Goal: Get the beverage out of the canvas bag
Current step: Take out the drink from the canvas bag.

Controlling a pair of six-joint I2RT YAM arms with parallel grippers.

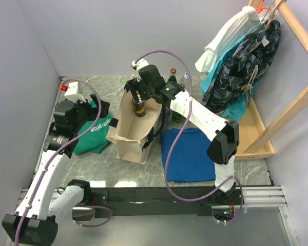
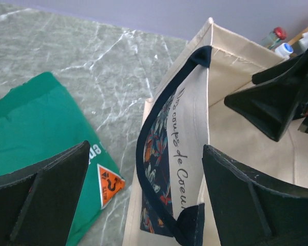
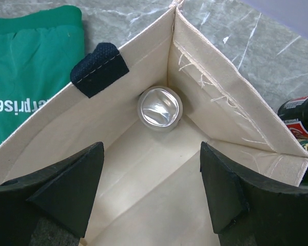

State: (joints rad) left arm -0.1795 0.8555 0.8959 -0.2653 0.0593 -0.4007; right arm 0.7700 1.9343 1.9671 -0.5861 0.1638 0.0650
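**Right claw spread above the can in the open bag**

The right claw (image 3: 151,169) hangs over the mouth of the canvas bag (image 1: 131,130), pointing down into it. Its two black fingers are spread apart with nothing between them. Straight ahead of the claw, in the far corner of the bag's pale floor, a can (image 3: 160,108) stands upright with its silver top facing up. The fingers are well clear of it.

On the bag wall to that claw's left, a navy handle (image 3: 98,69) is stitched on. Beyond that wall lies a green cloth (image 3: 31,61) with white lettering. Past the wall on the claw's right, a dark bottle (image 3: 297,110) stands outside the bag.

The left claw (image 2: 145,154) waits on the other side of the bag, its fingers also spread wide and holding nothing. The bag's near wall and looped handle lie ahead of it, between the lines of its fingers. I cannot tell whether it touches them. The marble table (image 2: 92,66) shows to its left.
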